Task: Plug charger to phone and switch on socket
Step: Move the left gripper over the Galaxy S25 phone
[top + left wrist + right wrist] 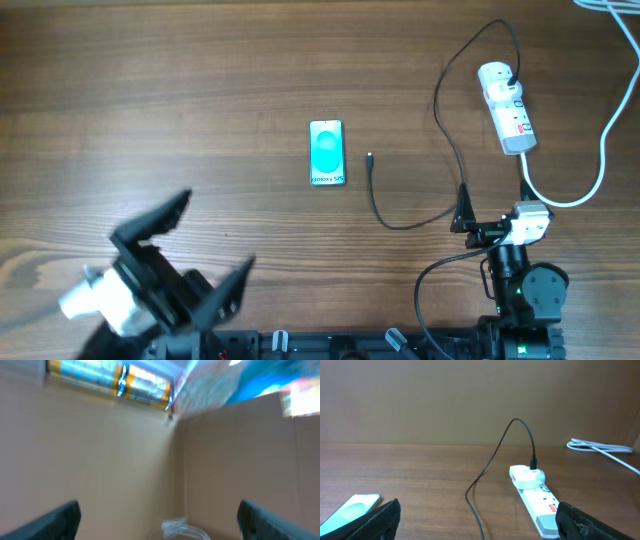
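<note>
The phone [327, 152] lies flat on the table [150, 80] with its blue screen up. The charger [400, 227] is a thin black cable. Its small tip [370, 156] lies close to the phone on the right arm's side, but does not touch it. The cable's other end is plugged in at the socket [510, 115], which lies far from the phone on that same side. The right gripper [477, 512] is wide open and holds nothing. It sits closer to the robot than the phone is, right by the cable. The left gripper [220, 230] is on the other side of the phone, also wide open and holding nothing. The cable looks light and floppy, so I think it will bend and swing. The best place to pinch it is just behind the hard little tip. The phone looks smooth and light, so it may slide when the tip pushes in.
</note>
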Robot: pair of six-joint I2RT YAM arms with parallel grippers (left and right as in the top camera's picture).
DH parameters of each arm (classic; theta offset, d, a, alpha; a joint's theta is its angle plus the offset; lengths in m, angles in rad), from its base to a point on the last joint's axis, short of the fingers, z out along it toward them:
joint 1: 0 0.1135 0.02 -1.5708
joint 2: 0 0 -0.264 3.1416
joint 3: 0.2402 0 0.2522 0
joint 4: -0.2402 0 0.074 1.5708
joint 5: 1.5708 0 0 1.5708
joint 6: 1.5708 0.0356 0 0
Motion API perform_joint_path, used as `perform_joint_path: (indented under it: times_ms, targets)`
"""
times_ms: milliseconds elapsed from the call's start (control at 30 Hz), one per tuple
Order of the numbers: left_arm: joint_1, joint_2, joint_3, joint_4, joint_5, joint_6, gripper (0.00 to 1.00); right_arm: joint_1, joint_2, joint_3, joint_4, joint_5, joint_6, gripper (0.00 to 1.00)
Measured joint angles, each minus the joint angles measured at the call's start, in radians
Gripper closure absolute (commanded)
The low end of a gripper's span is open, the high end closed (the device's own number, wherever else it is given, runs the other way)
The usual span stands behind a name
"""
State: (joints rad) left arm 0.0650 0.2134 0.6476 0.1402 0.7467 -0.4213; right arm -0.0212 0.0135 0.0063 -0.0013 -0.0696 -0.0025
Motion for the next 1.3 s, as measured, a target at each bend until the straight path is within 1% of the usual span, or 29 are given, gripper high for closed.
perform_joint_path:
  times_ms: [33,100,133,167,233,267,500,567,600,667,700,733,767,800,833,900,967,1033,1100,1200,1300]
  targets:
    - [0.0,0.073,0.126,-0.179,-0.004,0.016,0.0,0.0,0.0,0.0,-0.001,0.0,0.0,0.0]
    - [0.001,0.208,0.327,-0.411,0.019,0.063,0.0,0.0,0.0,0.0,0.0,0.0,0.0,0.0]
    - [0.001,0.286,0.442,-0.563,0.065,0.092,0.0,0.0,0.0,0.0,0.0,0.0,0.0,0.0]
    - [0.001,0.343,0.512,-0.626,0.097,0.109,0.0,0.0,0.0,0.0,0.0,0.0,0.0,0.0]
    - [0.001,0.425,0.586,-0.66,0.138,0.126,0.0,0.0,0.0,0.0,0.0,0.0,0.0,0.0]
    - [0.001,0.459,0.602,-0.65,0.154,0.125,0.0,0.0,0.0,0.0,-0.001,0.0,0.0,0.0]
    - [-0.007,0.603,0.611,-0.635,0.173,0.012,0.01,0.0,0.0,0.0,-0.001,0.0,0.0,0.0]
    - [-0.033,0.653,0.63,-0.674,0.167,-0.006,0.0,0.0,0.0,0.0,0.0,0.0,0.0,0.01]
    - [-0.06,0.69,0.659,-0.732,0.148,-0.01,0.0,0.0,0.0,0.0,-0.001,0.0,0.0,0.0]
    - [-0.129,0.764,0.73,-0.856,0.063,0.009,0.01,0.0,0.0,0.0,0.0,0.0,0.0,0.0]
    - [-0.174,0.803,0.775,-0.941,-0.01,0.021,0.0,0.0,0.0,0.0,-0.001,0.0,0.0,0.0]
    - [-0.188,0.816,0.793,-0.973,-0.036,0.032,0.01,0.0,0.0,0.0,-0.001,0.0,0.0,0.0]
    - [-0.296,0.904,0.898,-1.122,-0.212,0.045,0.0,0.0,0.0,0.0,-0.002,0.0,0.0,0.0]
    - [-0.351,0.951,0.957,-1.194,-0.315,0.053,0.0,0.0,0.0,0.0,0.0,0.0,0.0,0.0]
    - [-0.439,1.027,1.049,-1.302,-0.443,0.051,0.01,0.0,0.0,0.0,-0.001,0.0,0.0,0.0]
    - [-0.537,1.155,1.176,-1.454,-0.619,0.032,0.0,0.0,0.0,0.0,-0.001,0.0,0.0,0.0]
    - [-0.599,1.307,1.278,-1.559,-0.753,0.014,0.0,0.0,0.0,0.0,-0.001,0.0,0.0,0.0]
    - [-0.616,1.419,1.314,-1.587,-0.811,0.001,0.0,0.0,0.0,0.0,-0.001,0.0,0.0,0.0]
    - [-0.624,1.522,1.319,-1.575,-0.827,-0.01,0.0,0.0,0.0,0.0,-0.001,0.0,0.0,0.01]
    - [-0.626,1.629,1.319,-1.546,-0.8,-0.015,0.0,0.0,0.0,0.0,-0.001,0.0,0.0,0.0]
    - [-0.626,1.68,1.319,-1.539,-0.767,-0.019,0.0,0.0,0.0,0.0,-0.001,0.0,0.0,0.0]
